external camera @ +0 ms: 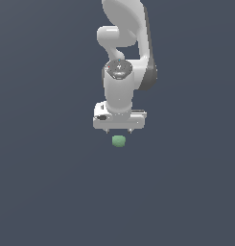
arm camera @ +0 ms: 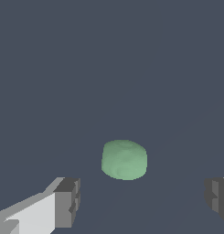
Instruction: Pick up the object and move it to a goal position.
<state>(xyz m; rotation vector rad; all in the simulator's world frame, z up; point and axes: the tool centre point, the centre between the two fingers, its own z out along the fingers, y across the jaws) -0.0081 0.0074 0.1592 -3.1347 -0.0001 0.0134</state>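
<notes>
The object is a small pale-green rounded lump (external camera: pixel 119 141) lying on the dark grey floor. In the exterior view it sits just below my white gripper (external camera: pixel 118 130), whose short fingertips point down above it. In the wrist view the lump (arm camera: pixel 124 159) lies beyond the line between my two fingers, roughly centred between them. My gripper (arm camera: pixel 141 201) is open wide and holds nothing. One fingertip (arm camera: pixel 67 201) shows fully, the other (arm camera: pixel 218 197) is cut off by the frame's edge. The fingers do not touch the lump.
The white arm (external camera: pixel 123 43) rises behind the gripper in the exterior view. Plain dark grey floor (external camera: pixel 42 182) fills the remainder of both views. No goal marker shows.
</notes>
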